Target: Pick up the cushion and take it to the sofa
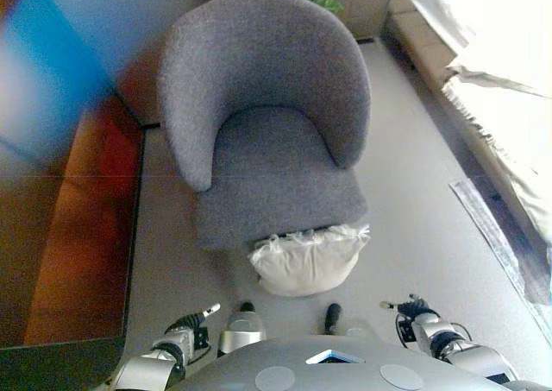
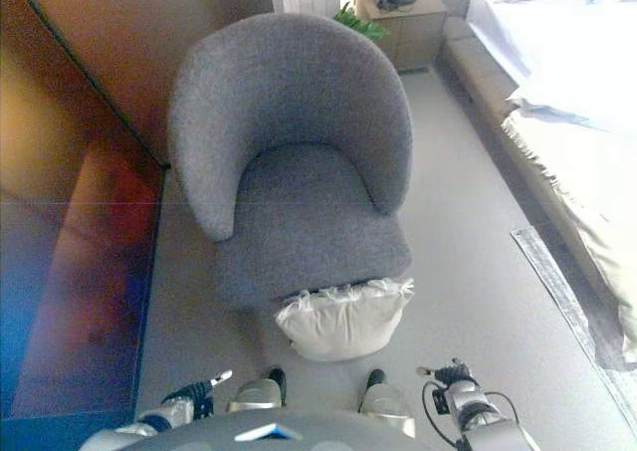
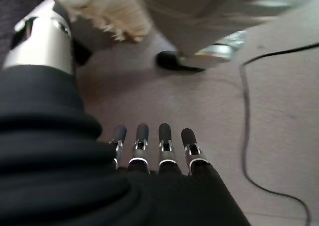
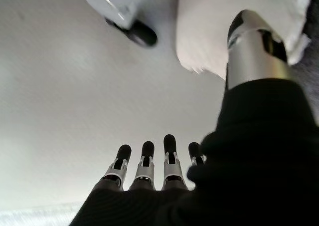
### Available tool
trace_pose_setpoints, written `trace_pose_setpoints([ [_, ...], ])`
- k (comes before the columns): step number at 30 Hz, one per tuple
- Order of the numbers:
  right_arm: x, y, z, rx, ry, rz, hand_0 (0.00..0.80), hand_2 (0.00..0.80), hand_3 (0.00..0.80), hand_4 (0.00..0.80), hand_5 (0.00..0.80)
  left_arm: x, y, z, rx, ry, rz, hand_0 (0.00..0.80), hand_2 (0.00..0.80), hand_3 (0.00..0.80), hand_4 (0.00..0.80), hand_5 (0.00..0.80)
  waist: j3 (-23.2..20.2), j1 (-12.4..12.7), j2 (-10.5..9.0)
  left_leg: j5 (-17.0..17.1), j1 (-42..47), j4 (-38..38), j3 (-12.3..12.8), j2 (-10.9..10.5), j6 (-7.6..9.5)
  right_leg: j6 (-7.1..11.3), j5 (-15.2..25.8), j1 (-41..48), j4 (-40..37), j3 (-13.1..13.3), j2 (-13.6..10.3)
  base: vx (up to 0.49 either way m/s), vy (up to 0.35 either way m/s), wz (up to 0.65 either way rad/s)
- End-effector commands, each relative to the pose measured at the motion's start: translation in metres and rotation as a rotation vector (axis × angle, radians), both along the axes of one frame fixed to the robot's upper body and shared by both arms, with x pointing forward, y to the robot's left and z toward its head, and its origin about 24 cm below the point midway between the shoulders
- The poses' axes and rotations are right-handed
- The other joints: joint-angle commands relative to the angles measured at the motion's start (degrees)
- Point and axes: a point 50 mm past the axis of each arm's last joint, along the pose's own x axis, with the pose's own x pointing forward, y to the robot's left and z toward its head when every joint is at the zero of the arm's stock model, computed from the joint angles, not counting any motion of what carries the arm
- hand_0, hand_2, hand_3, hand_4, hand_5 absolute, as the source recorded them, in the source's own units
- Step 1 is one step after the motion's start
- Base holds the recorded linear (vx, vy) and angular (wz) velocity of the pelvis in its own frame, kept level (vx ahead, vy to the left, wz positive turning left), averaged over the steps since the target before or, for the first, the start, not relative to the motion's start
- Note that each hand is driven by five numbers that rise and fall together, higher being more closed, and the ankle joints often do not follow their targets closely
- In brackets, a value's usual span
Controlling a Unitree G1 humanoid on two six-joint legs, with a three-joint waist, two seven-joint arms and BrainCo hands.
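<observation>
A cream cushion [image 1: 306,261] with frilled edges stands on the pale floor, leaning against the front of a grey armchair [image 1: 276,167]. It also shows in the left wrist view [image 3: 114,11] and the right wrist view [image 4: 209,26]. My left hand [image 3: 164,156] hangs low at my left side, short of the cushion, fingers straight and empty. My right hand [image 4: 149,166] hangs low at my right side, also short of the cushion, fingers straight and empty. Both hands show at the bottom of the eye views, the left [image 1: 181,332] and the right [image 1: 418,312].
A dark glossy panel [image 1: 60,236] runs along the left. A bed [image 1: 509,106] with white bedding lies along the right, with a strip of mat [image 1: 496,227] beside it. A nightstand [image 1: 358,3] with a plant stands behind the armchair. Floor lies between armchair and bed.
</observation>
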Motion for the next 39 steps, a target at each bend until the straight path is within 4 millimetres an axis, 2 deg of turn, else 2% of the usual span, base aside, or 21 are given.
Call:
trace_pose_setpoints([
  [1, 0.069, 0.007, 0.037, -0.114, -0.292, 0.034, 0.0, 0.0, 0.0, 0.0, 0.0, 0.071, 0.008, 0.033, 0.043, -0.3, 0.044, 0.0, 0.0, 0.0, 0.0, 0.0, 7.73, 0.72, -3.9, -1.81, -8.31, 7.46, -2.84, -4.49, 2.81, -0.3, -0.24, -1.73, -0.59, -0.19, -2.08, -0.248, -0.104, 0.08],
  [5, 0.121, 0.016, 0.076, -0.192, -0.486, 0.068, 0.0, 0.0, 0.0, 0.0, 0.0, 0.122, -0.003, 0.065, 0.063, -0.496, 0.008, 0.0, 0.0, 0.0, 0.0, 0.0, 12.32, -0.36, -4.17, -1.45, -17.11, 11.71, -3.66, -4.71, 2.72, -0.6, 0.34, -10.97, 3.54, -0.28, -1.93, -0.16, -0.06, 0.11],
  [8, 0.154, 0.02, 0.11, -0.246, -0.606, 0.054, 0.0, 0.0, 0.0, 0.0, 0.0, 0.154, -0.01, 0.093, 0.095, -0.657, -0.003, 0.0, 0.0, 0.0, 0.0, 0.0, 15.29, -1.05, -4.23, -0.63, -21.48, 11.61, -3.35, -4.47, 3.09, -0.44, 0.81, -16.8, 5.47, -0.11, -1.52, -0.105, 0.035, 0.05],
  [11, 0.178, 0.021, 0.143, -0.277, -0.742, 0.024, 0.0, 0.0, 0.0, 0.0, 0.0, 0.18, -0.02, 0.119, 0.114, -0.782, -0.009, 0.0, 0.0, 0.0, 0.0, 0.0, 18.26, -2.04, -3.95, 0.49, -25.98, 11.95, -2.83, -4.59, 3.4, -0.24, 1.12, -22.39, 7.95, 0.53, -1.38, -0.122, 0.068, 0.01],
  [15, 0.199, 0.021, 0.183, -0.3, -0.911, -0.006, 0.0, 0.0, 0.0, 0.0, 0.0, 0.21, -0.033, 0.157, 0.12, -0.939, -0.004, 0.0, 0.0, 0.0, 0.0, 0.0, 21.36, -3.13, -3.41, 1.46, -32.23, 13.54, -2.97, -4.81, 3.74, -0.02, 1.31, -29.51, 11.12, 1.75, -1.11, -0.093, 0.048, 0.01],
  [20, 0.211, 0.024, 0.214, -0.334, -1.055, -0.029, 0.0, 0.0, 0.0, 0.0, 0.0, 0.228, -0.04, 0.186, 0.115, -1.059, -0.023, 0.0, 0.0, 0.0, 0.0, 0.0, 21.37, -4.11, -2.64, 1.31, -39.61, 15.94, -3.39, -4.4, 3.75, -0.17, 1.0, -37.29, 13.97, 2.89, -0.78, -0.011, 0.009, -0.01],
  [26, 0.229, 0.039, 0.251, -0.358, -1.163, 0.038, 0.0, 0.0, 0.0, 0.0, 0.0, 0.249, -0.05, 0.226, 0.105, -1.212, -0.055, 0.0, 0.0, 0.0, 0.0, 0.0, 21.37, -4.58, -2.42, 1.86, -48.56, 17.23, -4.43, -3.96, 3.09, -0.47, 1.35, -46.01, 15.95, 3.76, -0.61, -0.014, 0.003, 0.01],
  [32, 0.245, 0.061, 0.288, -0.335, -1.275, 0.187, 0.0, 0.0, 0.0, 0.0, 0.0, 0.266, -0.058, 0.268, 0.018, -1.346, -0.142, 0.0, 0.0, 0.0, 0.0, 0.0, 21.37, -4.57, -2.73, 1.76, -55.41, 17.34, -5.87, -3.86, 2.45, -0.39, 1.52, -52.5, 16.05, 4.05, -0.3, -0.03, -0.032, -0.03],
  [39, 0.259, 0.09, 0.322, -0.24, -1.315, 0.397, 0.0, 0.0, 0.0, 0.0, 0.0, 0.278, -0.078, 0.294, -0.151, -1.364, -0.302, 0.0, 0.0, 0.0, 0.0, 0.0, 21.37, -4.71, -3.45, 1.73, -60.86, 16.87, -7.31, -4.56, 1.96, 0.12, 2.32, -57.55, 14.7, 4.23, 0.33, -0.003, -0.037, 0.0],
])
